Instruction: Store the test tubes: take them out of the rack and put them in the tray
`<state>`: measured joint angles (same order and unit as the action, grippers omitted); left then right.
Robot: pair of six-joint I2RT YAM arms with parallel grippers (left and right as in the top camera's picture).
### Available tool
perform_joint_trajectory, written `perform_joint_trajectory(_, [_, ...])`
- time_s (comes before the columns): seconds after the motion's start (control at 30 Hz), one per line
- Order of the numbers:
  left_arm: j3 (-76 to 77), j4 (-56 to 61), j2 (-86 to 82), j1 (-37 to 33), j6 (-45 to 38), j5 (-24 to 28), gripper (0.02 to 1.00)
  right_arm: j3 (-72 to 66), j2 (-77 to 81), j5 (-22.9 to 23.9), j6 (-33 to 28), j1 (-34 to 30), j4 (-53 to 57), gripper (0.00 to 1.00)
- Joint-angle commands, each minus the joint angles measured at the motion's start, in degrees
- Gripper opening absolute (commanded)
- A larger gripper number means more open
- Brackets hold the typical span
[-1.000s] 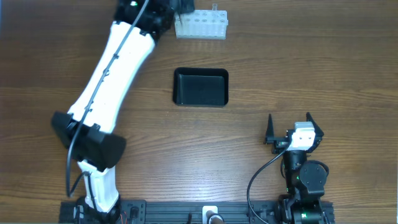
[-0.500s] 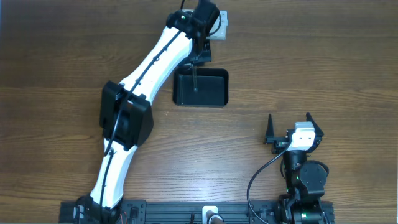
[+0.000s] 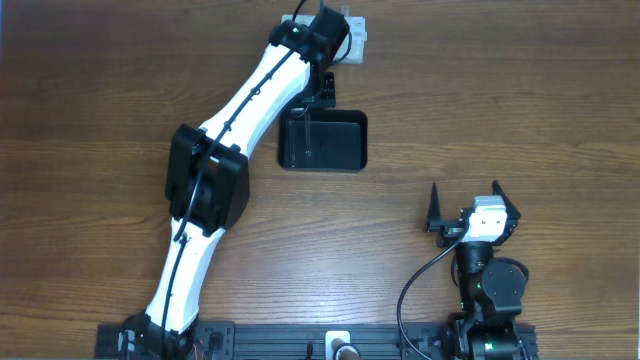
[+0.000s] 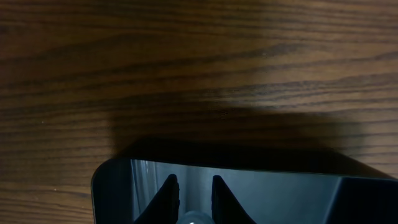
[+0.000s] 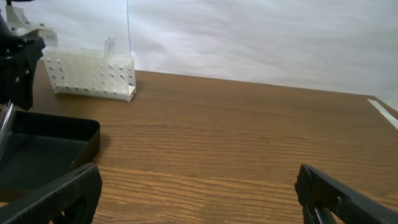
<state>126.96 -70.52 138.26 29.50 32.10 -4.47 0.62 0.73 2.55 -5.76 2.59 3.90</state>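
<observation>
The white test-tube rack [image 3: 354,40] stands at the table's far edge, partly behind my left arm; in the right wrist view the rack [image 5: 93,76] has one clear tube [image 5: 110,46] sticking up. The black tray [image 3: 340,150] lies just in front of it. My left gripper [image 3: 320,92] hangs over the tray's left part, shut on a test tube [image 3: 308,135] that points down into the tray. In the left wrist view my left gripper [image 4: 191,186] pinches the tube's top [image 4: 193,217] above the tray's wall [image 4: 112,186]. My right gripper [image 3: 466,196] rests open near its base.
Bare wooden table surrounds the tray and rack. A white wall [image 5: 249,37] rises behind the table's far edge. My left arm's links [image 3: 205,190] stretch diagonally across the left half of the table.
My left arm swung from the rack's left end to above the tray, carrying a test tube. In the last half second it shifted only slightly. The right arm kept still.
</observation>
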Motion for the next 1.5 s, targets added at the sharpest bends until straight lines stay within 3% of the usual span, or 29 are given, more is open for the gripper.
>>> perform_joint_trajectory(0.03, [-0.02, -0.98, 0.61, -0.48, -2.14, -1.44, 0.066, -0.33, -0.35, 0.68, 0.57, -0.42, 0.15, 0.991])
perform_joint_trajectory(0.8, [-0.02, -2.38, 2.73, -0.55, -3.15, -0.48, 0.095, -0.33, -0.35, 0.68, 0.57, -0.42, 0.15, 0.991])
perform_joint_trajectory(1.03, [-0.02, -1.11, 3.1, -0.55, -3.17, -0.48, 0.145, -0.33, -0.35, 0.68, 0.57, -0.42, 0.15, 0.993])
perform_joint_trajectory(1.1, [-0.02, -0.76, 3.1, -0.55, -3.15, -0.48, 0.183, -0.33, -0.35, 0.68, 0.57, -0.42, 0.15, 0.991])
perform_joint_trajectory(1.13, [-0.02, -0.72, 3.08, -0.52, -3.15, -0.44, 0.308, -0.33, -0.35, 0.68, 0.57, -0.42, 0.15, 0.991])
perform_joint_trajectory(1.23, [-0.02, -0.85, 2.45, -0.52, -3.17, -0.02, 0.408, -0.33, -0.35, 0.68, 0.57, -0.42, 0.15, 0.993])
perform_joint_trajectory(1.5, [-0.04, -1.49, -5.66, -0.7, -3.39, -1.77, 0.463, -0.33, -0.35, 0.68, 0.57, -0.42, 0.15, 0.993])
